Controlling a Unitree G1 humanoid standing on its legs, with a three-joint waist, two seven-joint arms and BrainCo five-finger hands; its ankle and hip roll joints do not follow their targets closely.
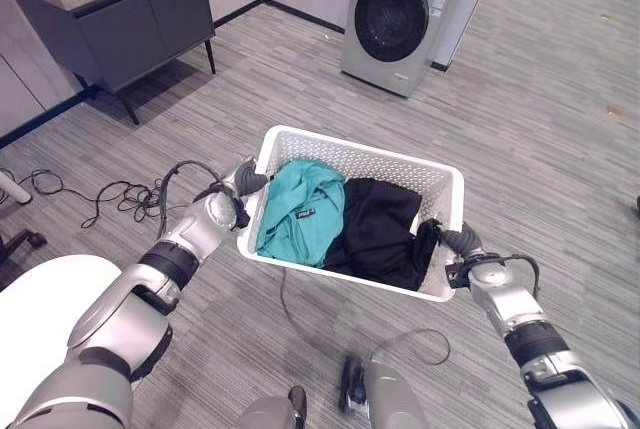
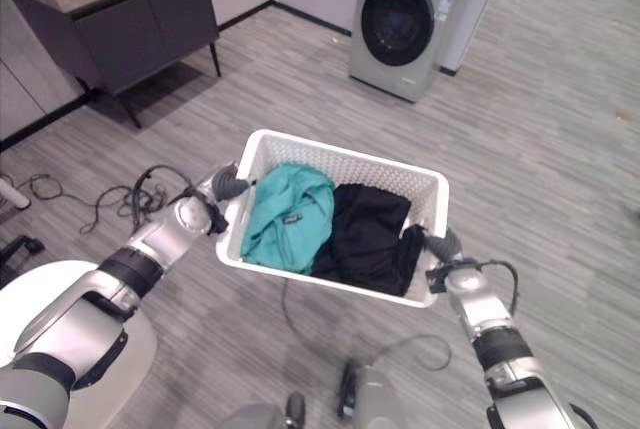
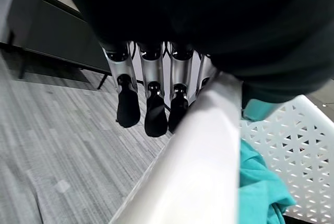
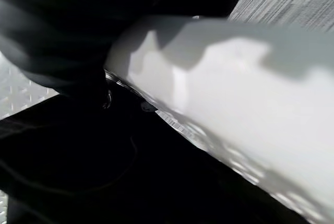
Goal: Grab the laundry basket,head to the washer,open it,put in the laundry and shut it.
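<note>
Floor [image 1: 540, 119] of grey wood-look planks spreads wide and bare between the robot and the washer [image 1: 395, 17], which stands far ahead against the wall with its round door shut; dark sideboard [image 1: 120, 19] on thin legs lines the far left wall, with loose black cables [image 1: 110, 194] lying on the planks just in front of it; white laundry basket [image 1: 380, 164] is held up off the floor in the middle of the head views, one short end at each hand, its long far rim facing the washer; inside it a teal garment [image 1: 300, 211] lies on the left half and a black garment [image 1: 378, 231] on the right, the black one draping up to the right rim; left hand [image 1: 243, 184] is curled over the left rim, fingers [image 3: 148, 114] hooked down outside the white edge; right hand [image 1: 452, 241] sits at the right rim, its fingers hidden, so its grasp cannot be told
</note>
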